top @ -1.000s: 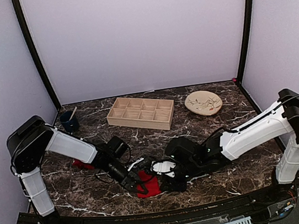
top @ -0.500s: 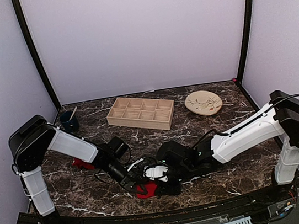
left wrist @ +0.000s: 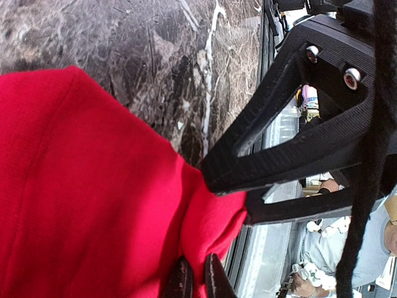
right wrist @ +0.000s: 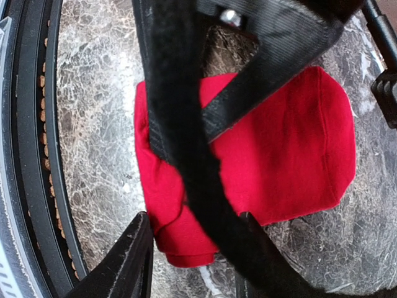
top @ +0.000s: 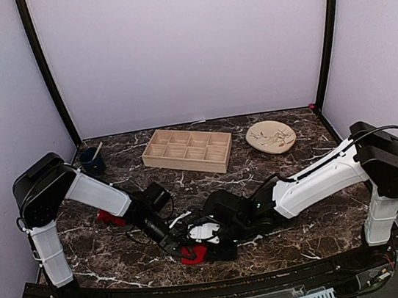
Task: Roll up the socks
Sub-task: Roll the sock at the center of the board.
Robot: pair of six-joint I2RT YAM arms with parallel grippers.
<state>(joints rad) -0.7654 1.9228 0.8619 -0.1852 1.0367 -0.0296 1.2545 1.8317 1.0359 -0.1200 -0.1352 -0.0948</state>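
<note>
A red sock (top: pixel 191 257) lies folded on the marble near the table's front edge. My left gripper (top: pixel 182 248) is shut, pinching a fold at the sock's edge; the left wrist view shows its gripper (left wrist: pixel 197 280) closed on the red cloth (left wrist: pixel 93 186). My right gripper (top: pixel 214 248) is open just right of it. In the right wrist view the right gripper (right wrist: pixel 193 256) straddles the near corner of the sock (right wrist: pixel 291 155), with the left gripper's black fingers (right wrist: pixel 180 124) crossing over the cloth. A second red sock (top: pixel 109 218) lies left, partly hidden by the left arm.
A wooden compartment tray (top: pixel 187 150) stands at the back middle, a beige plate (top: pixel 271 137) at the back right, and a dark blue cup (top: pixel 92 162) with a stick at the back left. The black front rail (right wrist: pixel 31 155) runs close beside the sock.
My right arm has reached further left, bringing its gripper up against the left gripper over the sock. Less red cloth shows from above. The left gripper has barely moved.
</note>
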